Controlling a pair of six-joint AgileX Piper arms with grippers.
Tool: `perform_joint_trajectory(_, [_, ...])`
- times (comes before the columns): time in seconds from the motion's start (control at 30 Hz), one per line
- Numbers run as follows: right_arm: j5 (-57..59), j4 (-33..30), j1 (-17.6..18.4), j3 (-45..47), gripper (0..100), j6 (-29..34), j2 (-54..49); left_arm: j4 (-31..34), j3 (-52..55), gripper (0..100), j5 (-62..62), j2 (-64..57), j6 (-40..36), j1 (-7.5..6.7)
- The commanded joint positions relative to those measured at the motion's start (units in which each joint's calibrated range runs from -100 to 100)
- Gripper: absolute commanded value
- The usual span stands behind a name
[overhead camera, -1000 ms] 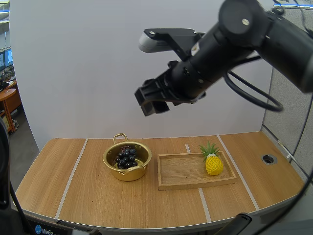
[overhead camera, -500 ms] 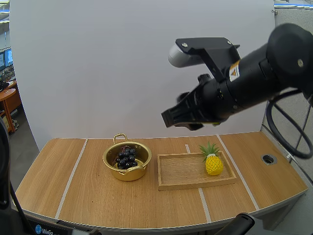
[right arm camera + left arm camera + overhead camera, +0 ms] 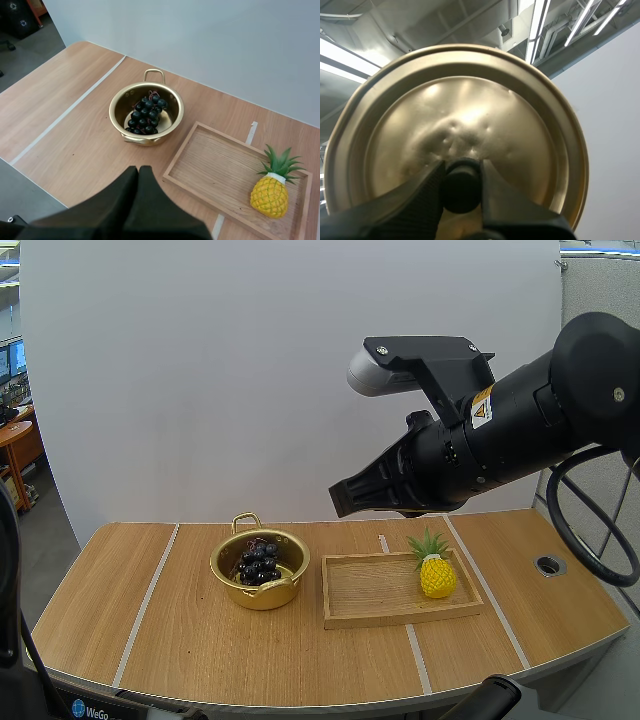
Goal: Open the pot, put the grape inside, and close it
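Grapes point(image 3: 258, 562) inside uncovered pot point(image 3: 262, 596); left fingers point(image 3: 415, 200) clamp knob point(image 3: 461, 186) of lid point(image 3: 470, 110); right fingers point(image 3: 120, 205) pressed together, empty.

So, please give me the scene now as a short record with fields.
container: round golden metal pot, open, on the wooden table
contents: dark bunch of grapes
cover: round golden metal lid, off the pot
left gripper: shut on the lid's black knob
right gripper: shut, empty, above the table
beside pot: wooden tray with a yellow pineapple on it
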Motion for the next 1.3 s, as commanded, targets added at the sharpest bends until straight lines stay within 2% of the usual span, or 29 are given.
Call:
perform_joint_trajectory(0.0, [0.00, -0.04, -0.47, 0.28, 0, 0.00, -0.62, 0.94, -0.21, 0, -2.35, -0.19, -0.30, -0.10])
perform_joint_trajectory(0.23, [0.00, -0.16, -2.06, 0.28, 0, -0.33, -0.62, 0.13, -0.21, 0, 0.35, -0.19, -2.12, -0.10])
perform_joint_trajectory(0.53, [0.00, -1.29, -2.38, 0.28, 0, -0.33, -0.62, 0.02, -0.21, 0, 31.04, 1.43, -2.59, -0.10])
perform_joint_trajectory(0.73, [0.00, -1.60, -2.38, 0.28, 0, -0.33, -0.62, -0.27, -0.21, 0, 31.35, 5.01, -2.10, -0.10])
perform_joint_trajectory(0.97, [0.00, -1.74, -2.38, 0.28, 0, -0.33, -0.62, -4.71, 1.39, 0, 31.35, 8.83, -0.64, -0.10])
perform_joint_trajectory(1.27, [0.00, -2.55, -2.38, 0.28, 0, -0.33, -0.62, -13.07, 13.97, 0, 31.35, 10.08, 3.88, -0.10])
